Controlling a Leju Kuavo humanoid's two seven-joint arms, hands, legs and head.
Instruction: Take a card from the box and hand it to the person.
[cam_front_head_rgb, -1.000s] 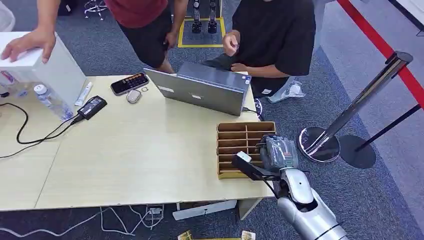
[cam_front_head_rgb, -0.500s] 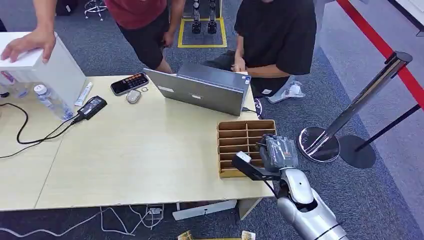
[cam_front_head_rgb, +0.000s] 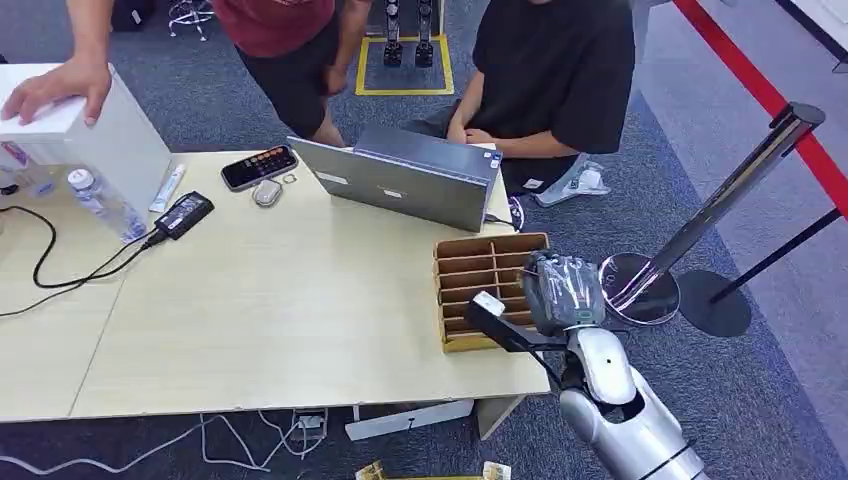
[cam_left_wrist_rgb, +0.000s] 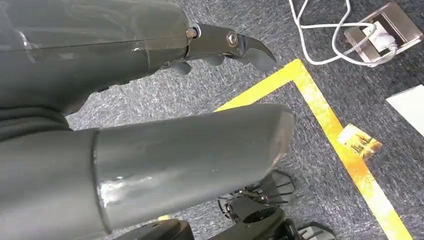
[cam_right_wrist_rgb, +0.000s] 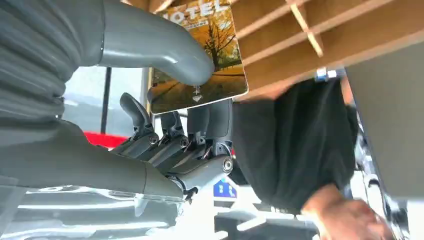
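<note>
- Head view, far left: a person's hand (cam_front_head_rgb: 58, 88) rests on a white box (cam_front_head_rgb: 95, 130); a bottle (cam_front_head_rgb: 100, 203), an adapter (cam_front_head_rgb: 183, 214) and a phone (cam_front_head_rgb: 259, 167) lie along that end of the table (cam_front_head_rgb: 260, 320).
- Mid-table stands a laptop (cam_front_head_rgb: 405, 182), and behind it sits the person in black (cam_front_head_rgb: 545, 80), arms drawn in close to the body.
- Right of centre, at the table's near right corner, is the box (cam_front_head_rgb: 480, 290), a wooden tray of slots.
- The right hand (cam_front_head_rgb: 562, 292) hangs over the box's right edge. In the right wrist view the card (cam_right_wrist_rgb: 202, 55) is pinched between the thumb (cam_right_wrist_rgb: 150, 42) and the dark fingers (cam_right_wrist_rgb: 175, 142), its free end by the slots.
- As I judge it, the card's long axis runs out from the grip toward the box; the person lies beyond, past the laptop, so the right arm must reach forward and a little left.
- The left hand (cam_left_wrist_rgb: 150, 150) hangs low over the carpet; I cannot tell how its fingers lie.
</note>
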